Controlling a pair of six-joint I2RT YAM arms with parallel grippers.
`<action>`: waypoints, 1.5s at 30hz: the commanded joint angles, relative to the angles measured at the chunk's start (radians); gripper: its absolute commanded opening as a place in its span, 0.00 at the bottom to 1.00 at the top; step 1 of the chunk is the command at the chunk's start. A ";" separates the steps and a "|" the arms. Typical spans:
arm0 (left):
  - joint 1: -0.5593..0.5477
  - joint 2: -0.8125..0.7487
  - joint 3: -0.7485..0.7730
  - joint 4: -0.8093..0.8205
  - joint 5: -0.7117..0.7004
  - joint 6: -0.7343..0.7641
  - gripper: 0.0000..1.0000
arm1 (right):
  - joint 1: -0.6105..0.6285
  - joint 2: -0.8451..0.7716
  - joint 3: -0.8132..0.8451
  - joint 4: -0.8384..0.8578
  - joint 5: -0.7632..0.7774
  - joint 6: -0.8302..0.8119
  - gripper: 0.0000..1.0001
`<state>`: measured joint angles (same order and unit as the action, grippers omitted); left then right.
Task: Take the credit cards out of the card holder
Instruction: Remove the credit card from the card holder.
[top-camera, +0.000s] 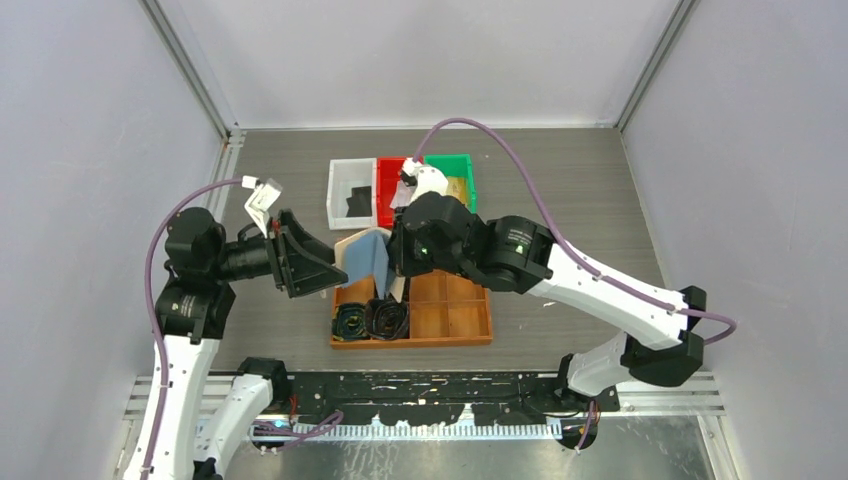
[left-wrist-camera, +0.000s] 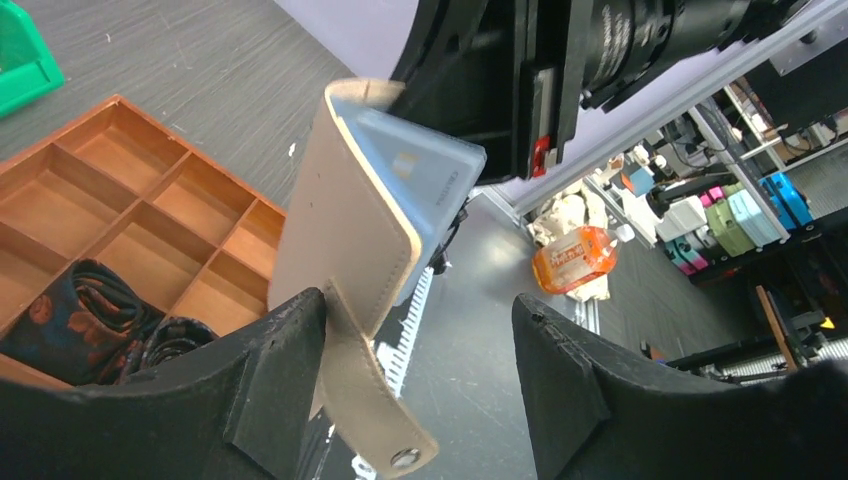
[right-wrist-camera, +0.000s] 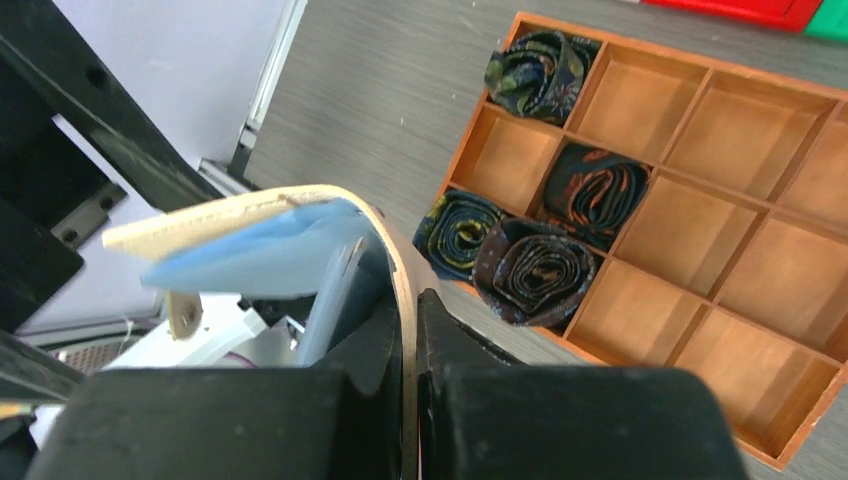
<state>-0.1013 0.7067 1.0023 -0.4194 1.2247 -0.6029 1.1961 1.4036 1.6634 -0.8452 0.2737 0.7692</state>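
Note:
The tan card holder (top-camera: 362, 255) hangs half open in the air above the wooden tray, between my two grippers. My right gripper (right-wrist-camera: 410, 335) is shut on one tan cover (right-wrist-camera: 400, 260); the other flap and the pale blue pockets (right-wrist-camera: 250, 255) fan out to its left. In the left wrist view the holder (left-wrist-camera: 345, 220) stands upright and its strap tab (left-wrist-camera: 385, 420) lies against my left finger (left-wrist-camera: 265, 385). My left gripper (left-wrist-camera: 420, 350) is open, with only the strap between its fingers. A pale credit card (left-wrist-camera: 405, 163) shows faintly in a blue pocket (left-wrist-camera: 430, 185).
A wooden divided tray (top-camera: 450, 320) lies below, with dark coiled rolls (top-camera: 370, 318) in its left compartments. Behind it stand a white bin (top-camera: 338, 190) with a flat black item, a red bin (top-camera: 388, 185) and a green bin (top-camera: 455, 165). Grey walls close both sides.

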 joint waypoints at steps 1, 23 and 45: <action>0.004 -0.042 -0.040 0.072 0.005 0.039 0.68 | 0.029 0.089 0.185 -0.062 0.147 0.008 0.01; 0.004 -0.065 -0.007 -0.146 -0.107 0.321 0.64 | 0.100 0.164 0.275 -0.103 0.217 -0.036 0.01; 0.005 -0.049 0.054 -0.193 -0.133 0.422 0.42 | 0.093 -0.111 -0.083 0.279 -0.081 -0.100 0.01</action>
<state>-0.1017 0.6693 1.0542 -0.6914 1.1069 -0.1524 1.2892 1.3216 1.5932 -0.7067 0.2661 0.6819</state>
